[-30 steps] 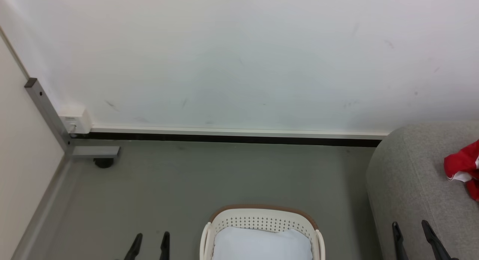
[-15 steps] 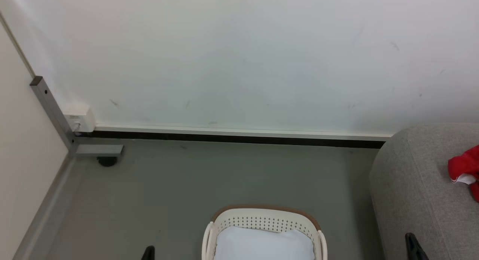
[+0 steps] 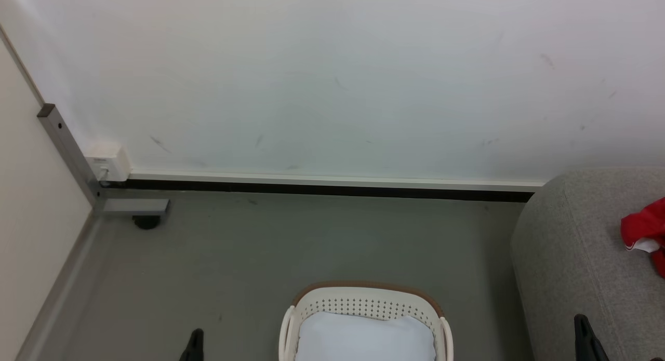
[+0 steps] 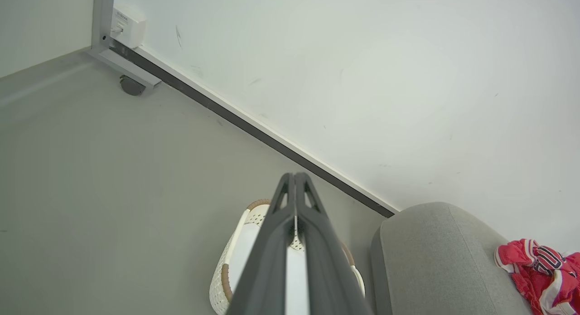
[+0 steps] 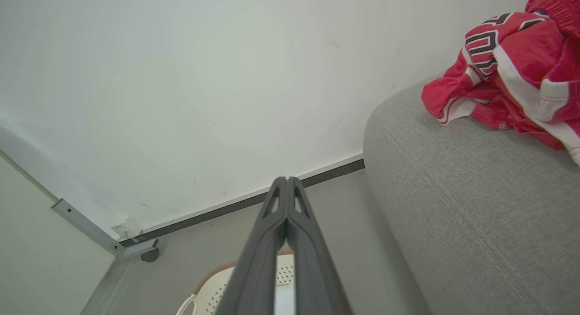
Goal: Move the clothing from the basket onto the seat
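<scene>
The clothing [image 5: 507, 75] is lying at the wall-side edge of the seat [image 5: 476, 206], apart from the basket [image 3: 363, 291]. The left gripper [image 4: 294, 176] and right gripper [image 5: 287, 180] are being held with fingers pressed together, empty.

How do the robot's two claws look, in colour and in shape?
The left claw and the right claw look alike. Each has two long, matte dark-grey fingers that narrow toward the tip. Near each tip there is a slim triangular cut-out. I see no cables or markings on them.
</scene>
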